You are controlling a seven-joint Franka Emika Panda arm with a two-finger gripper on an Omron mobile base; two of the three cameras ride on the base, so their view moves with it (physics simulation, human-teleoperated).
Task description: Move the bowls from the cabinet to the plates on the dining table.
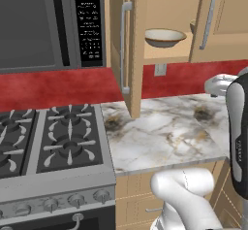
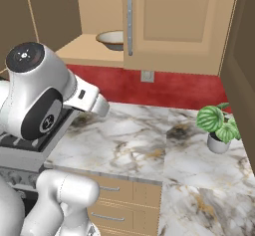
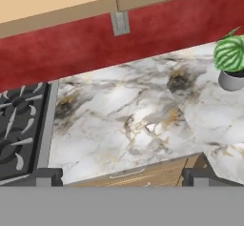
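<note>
Hand view shows the gripper (image 3: 122,179) with its two dark fingertips set wide apart and nothing between them, hanging above the marble counter (image 3: 128,120) beside the stove (image 3: 21,129), a small potted plant (image 3: 232,60) off to one side. Farther out, in the left base view, the cabinet (image 1: 164,25) stands with its doors swung open, and the wide shallow bowl (image 1: 164,37) sits on the shelf, well apart from the hand; a sliver of a second bowl (image 1: 193,26) seems to peek from behind the right door, though I cannot be sure. By my judgement the task has barely started: cabinet opened, no bowl grasped, both carries to the plates left.
</note>
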